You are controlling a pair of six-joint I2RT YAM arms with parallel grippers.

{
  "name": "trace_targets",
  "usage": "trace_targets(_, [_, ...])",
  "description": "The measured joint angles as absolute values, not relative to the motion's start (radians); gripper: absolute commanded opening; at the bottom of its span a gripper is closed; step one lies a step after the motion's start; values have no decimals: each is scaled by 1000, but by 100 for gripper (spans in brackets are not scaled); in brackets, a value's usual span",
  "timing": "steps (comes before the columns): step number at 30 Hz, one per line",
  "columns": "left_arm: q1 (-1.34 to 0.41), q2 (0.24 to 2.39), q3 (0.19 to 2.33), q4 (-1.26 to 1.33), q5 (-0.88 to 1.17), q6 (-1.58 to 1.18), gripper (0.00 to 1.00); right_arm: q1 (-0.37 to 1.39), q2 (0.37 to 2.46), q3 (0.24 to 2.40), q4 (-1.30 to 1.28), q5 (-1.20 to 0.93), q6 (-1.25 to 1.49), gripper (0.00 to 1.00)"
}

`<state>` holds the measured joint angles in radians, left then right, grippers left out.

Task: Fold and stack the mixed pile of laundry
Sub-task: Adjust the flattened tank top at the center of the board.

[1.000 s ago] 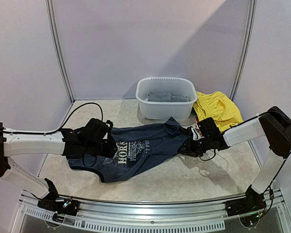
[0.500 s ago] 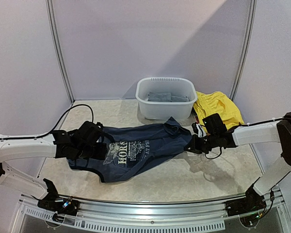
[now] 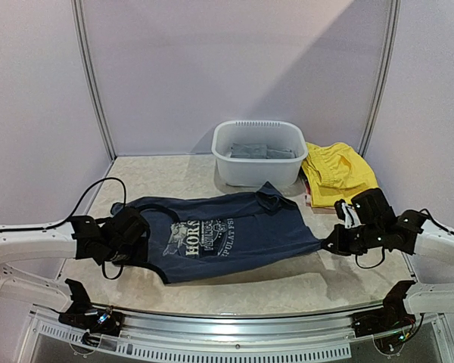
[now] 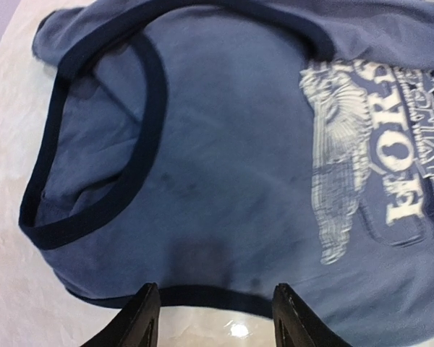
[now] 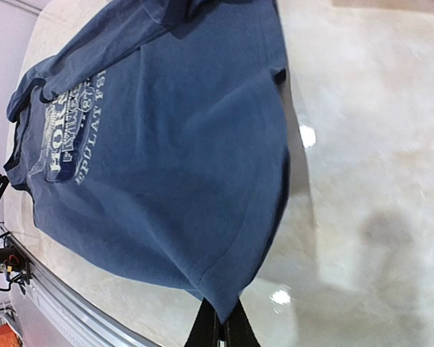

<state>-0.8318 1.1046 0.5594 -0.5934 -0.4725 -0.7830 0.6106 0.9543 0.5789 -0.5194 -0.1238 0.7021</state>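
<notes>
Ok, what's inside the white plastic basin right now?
The white plastic basin holds folded grey fabric. Its front wall hides the bottom, so anything beneath the fabric cannot be seen.

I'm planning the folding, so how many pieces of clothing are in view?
At least 4: tank top spread mid-table, grey piece in the basin, yellow one right of the basin, reddish-pink one showing beneath the yellow. More may lie hidden under the yellow one or in the basin.
</notes>
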Motion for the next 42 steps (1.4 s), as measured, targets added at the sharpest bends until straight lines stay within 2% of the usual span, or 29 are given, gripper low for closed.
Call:
trace_targets(15, [-830, 961, 460, -612, -431, -871, 61, 628, 876, 405, -549, -154, 785, 0])
trace_targets(21, [-791, 1001, 439, -597, -407, -872, 63, 628, 823, 374, -549, -165, 808, 0])
trace_targets(30, [-625, 1020, 408, -588, -387, -871, 61, 628, 787, 358, -543, -167, 821, 0])
trace_targets(37, [-606, 1122, 395, -518, -358, -886, 64, 628, 803, 358, -531, -165, 822, 0])
trace_targets(40, [-605, 1171, 409, -484, -380, -887, 56, 628, 821, 358, -530, -161, 820, 0])
trace_targets(41, [-605, 1184, 413, -476, -387, -887, 50, 628, 826, 358, -530, -159, 818, 0])
trace_targets(42, [-604, 1200, 416, -460, -399, -883, 39, 628, 831, 358, -530, -158, 817, 0])
